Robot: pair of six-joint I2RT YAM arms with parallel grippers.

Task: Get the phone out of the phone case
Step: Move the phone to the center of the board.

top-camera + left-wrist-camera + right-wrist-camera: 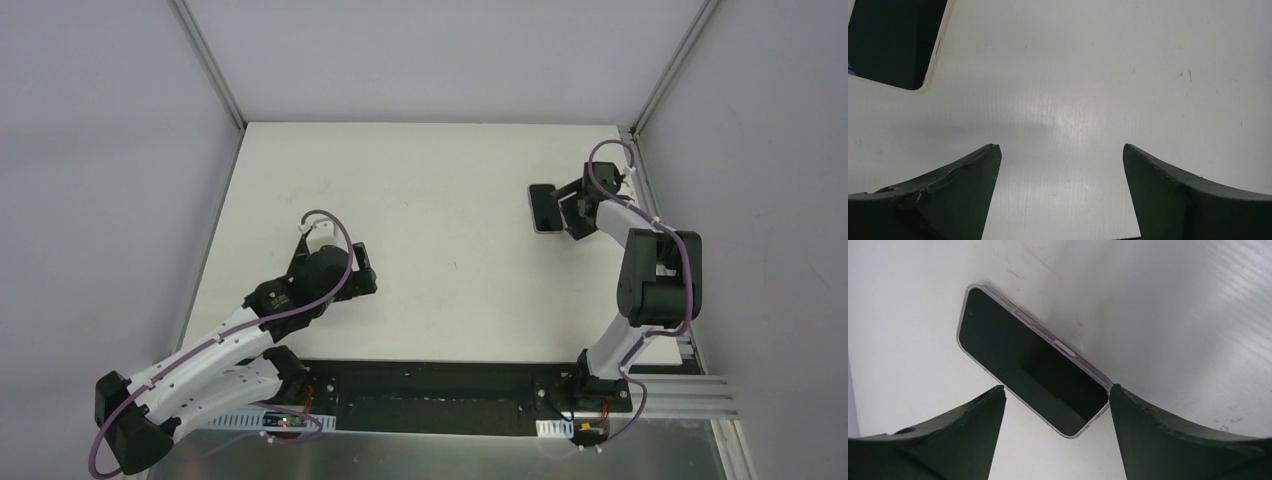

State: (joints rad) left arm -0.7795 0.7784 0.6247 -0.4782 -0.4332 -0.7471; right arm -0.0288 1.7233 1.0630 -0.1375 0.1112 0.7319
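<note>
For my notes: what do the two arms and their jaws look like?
The left arm and right arm have white links, black joint housings and a looping purple cable. The left gripper and right gripper each have two dark, wedge-shaped jaws tapering to blunt tips.

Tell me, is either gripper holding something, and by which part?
Nothing is held. The left gripper is open over the table; the right gripper stands open astride one end of the phone lying flat.
</note>
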